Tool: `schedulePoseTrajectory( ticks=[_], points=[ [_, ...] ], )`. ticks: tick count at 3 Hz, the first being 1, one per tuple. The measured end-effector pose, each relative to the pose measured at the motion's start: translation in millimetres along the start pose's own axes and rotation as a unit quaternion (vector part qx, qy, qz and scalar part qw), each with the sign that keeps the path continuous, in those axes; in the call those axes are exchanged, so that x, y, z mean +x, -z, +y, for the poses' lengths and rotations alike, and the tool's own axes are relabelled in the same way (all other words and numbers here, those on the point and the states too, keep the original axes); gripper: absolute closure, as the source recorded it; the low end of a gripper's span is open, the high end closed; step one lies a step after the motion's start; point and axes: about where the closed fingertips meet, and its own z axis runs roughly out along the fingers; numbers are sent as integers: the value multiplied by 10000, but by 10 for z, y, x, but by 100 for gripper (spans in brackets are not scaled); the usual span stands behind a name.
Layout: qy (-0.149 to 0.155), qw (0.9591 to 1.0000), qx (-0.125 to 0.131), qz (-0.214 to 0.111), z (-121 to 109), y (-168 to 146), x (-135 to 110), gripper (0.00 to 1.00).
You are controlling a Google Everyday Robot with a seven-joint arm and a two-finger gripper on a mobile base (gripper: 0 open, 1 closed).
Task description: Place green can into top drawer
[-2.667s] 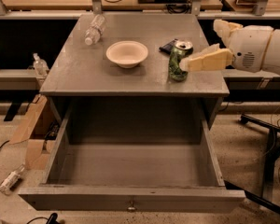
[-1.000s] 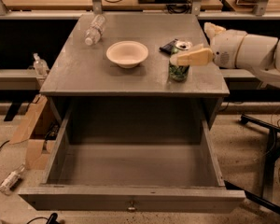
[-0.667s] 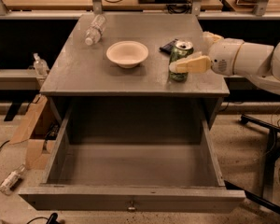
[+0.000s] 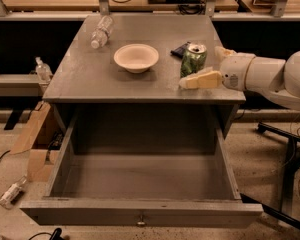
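Single view. One green can (image 4: pixel 193 59), one bowl (image 4: pixel 136 57), one bottle (image 4: pixel 101 32), one top drawer (image 4: pixel 140 211). A dark item (image 4: pixel 179 49) behind the can is mostly hidden. The arm (image 4: pixel 270 74) is cut off at the frame edge and reaches in level over the tabletop (image 4: pixel 90 76). The gripper (image 4: pixel 206 74) is right beside the upright can, open. The drawer hangs open below the gripper.

Gripper (image 4: pixel 201 67) beside the green can (image 4: pixel 193 59); its arm (image 4: pixel 270 76) is cut off at the right edge. Beyond the gripper, the can half hides a small dark object (image 4: pixel 179 49).

White bowl (image 4: pixel 136 57), clear bottle (image 4: pixel 101 32), perhaps a dark packet (image 4: pixel 179 49), on grey tabletop (image 4: pixel 90 74)
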Motion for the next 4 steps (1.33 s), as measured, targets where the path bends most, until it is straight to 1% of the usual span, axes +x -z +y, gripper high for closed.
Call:
schedulePoseTrajectory(
  ticks=[1,2,3,4],
  points=[
    [-2,9999,42,-96,-71,-66,-27,0],
    [-50,9996,53,-276,-121,-196,-78,17],
    [-96,9994,47,-344,-111,-292,-52,40],
    [-151,9994,37,-319,-65,-339,21,71]
  ],
)
